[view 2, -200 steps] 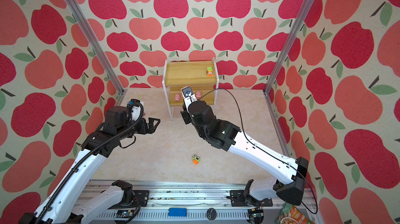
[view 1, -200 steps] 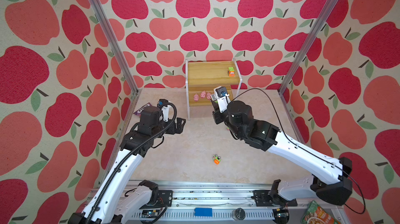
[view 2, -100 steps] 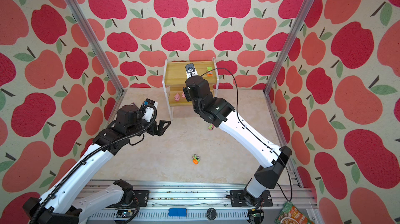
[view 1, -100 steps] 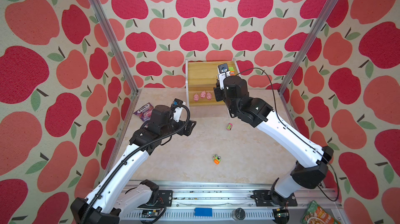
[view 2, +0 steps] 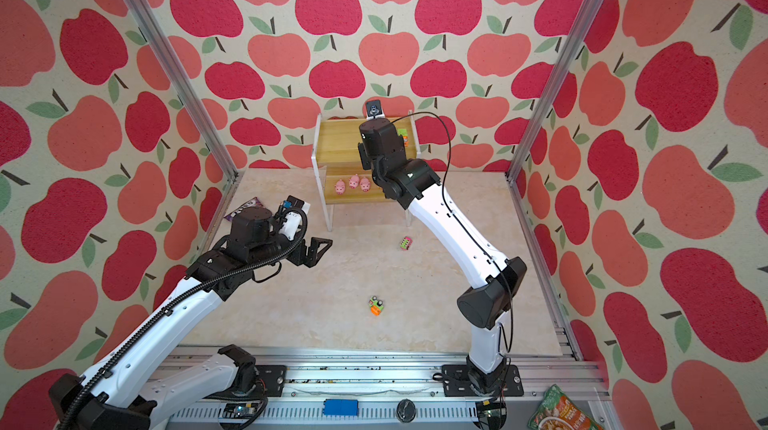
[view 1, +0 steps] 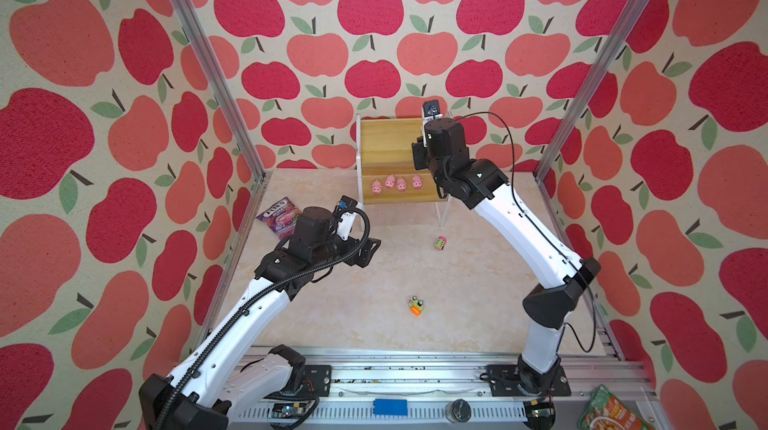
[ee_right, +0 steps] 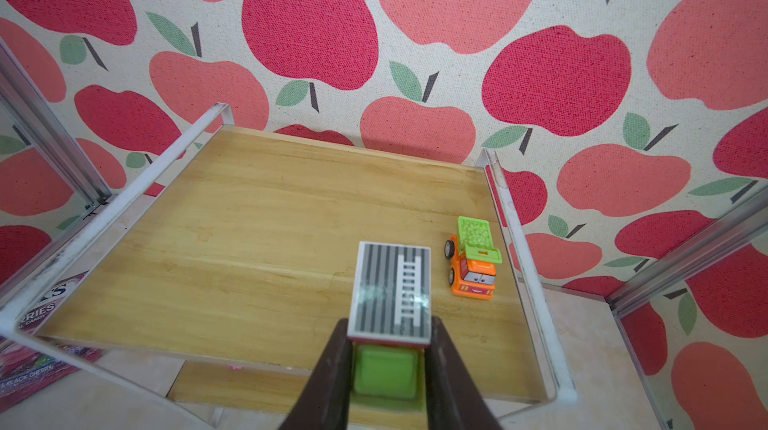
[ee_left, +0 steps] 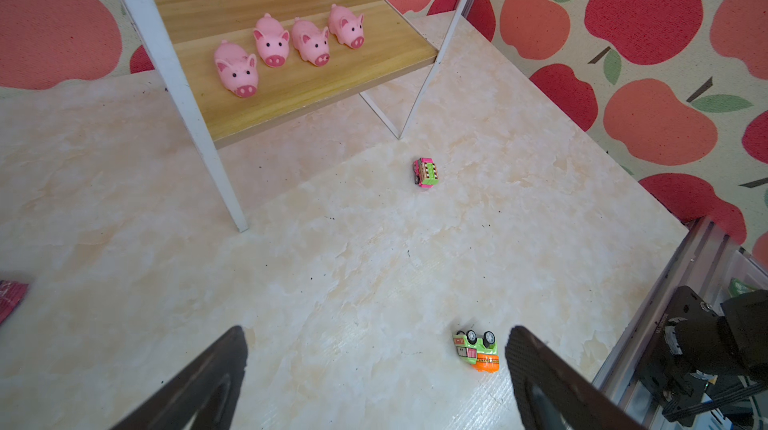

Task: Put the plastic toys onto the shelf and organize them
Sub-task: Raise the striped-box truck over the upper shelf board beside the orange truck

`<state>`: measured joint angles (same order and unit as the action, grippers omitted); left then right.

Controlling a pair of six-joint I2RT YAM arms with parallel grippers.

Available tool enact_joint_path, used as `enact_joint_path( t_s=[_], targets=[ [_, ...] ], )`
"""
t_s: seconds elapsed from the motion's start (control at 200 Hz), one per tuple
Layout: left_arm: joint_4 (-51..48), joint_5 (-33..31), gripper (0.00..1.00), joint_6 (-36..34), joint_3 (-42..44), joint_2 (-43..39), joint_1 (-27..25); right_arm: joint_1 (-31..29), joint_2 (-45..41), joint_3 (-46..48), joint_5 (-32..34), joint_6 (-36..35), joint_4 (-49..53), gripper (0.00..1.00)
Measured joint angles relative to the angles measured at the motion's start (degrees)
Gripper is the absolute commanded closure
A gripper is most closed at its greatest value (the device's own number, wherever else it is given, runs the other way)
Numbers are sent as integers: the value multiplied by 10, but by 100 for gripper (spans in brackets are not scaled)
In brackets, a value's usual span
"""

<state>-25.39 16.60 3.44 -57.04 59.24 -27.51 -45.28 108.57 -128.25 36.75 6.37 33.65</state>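
Near the front edge of the beige marble-patterned tabletop (view 1: 353, 324), about midway along it, a small green-and-orange plastic toy vehicle (view 1: 416, 306) lies overturned, black wheels up. The left gripper (ee_left: 376, 330) hangs above the tabletop toward the left edge, jaws spread wide and empty; in the left wrist view the overturned vehicle sits just beside one of its black fingers (ee_left: 536, 365).

Farther back, right of centre, a small pink plastic toy vehicle with a green top (view 1: 441, 242) stands alone on the tabletop, near the shelf's front right leg. A purple foil candy bag (view 1: 279, 214) lies by the left edge.

At the back edge stands the two-tier shelf of light wooden boards on a thin white metal frame (view 1: 384, 145). Four small pink plastic pig figures (view 1: 395, 184) stand in a row on its lower board. The right gripper (ee_right: 390, 332) is over the upper board, jaws closed on a green-cabbed plastic toy vehicle with a grey striped ladder roof (ee_right: 390, 295). Whether this vehicle touches the board cannot be told. An orange plastic toy truck with a green bed (ee_right: 473, 261) stands upright by the upper board's right edge, just beside the held vehicle.
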Motion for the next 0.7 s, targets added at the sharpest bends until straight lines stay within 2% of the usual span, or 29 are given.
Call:
enact_joint_path(
  t_s=[0.335, 0.7],
  targets=[
    [0, 2, 1, 0, 1, 14, 5, 37, 78, -90, -34, 21, 45, 81],
    [4, 11, 1, 0, 1, 21, 17, 51, 132, -160, -52, 28, 75, 81]
  ],
)
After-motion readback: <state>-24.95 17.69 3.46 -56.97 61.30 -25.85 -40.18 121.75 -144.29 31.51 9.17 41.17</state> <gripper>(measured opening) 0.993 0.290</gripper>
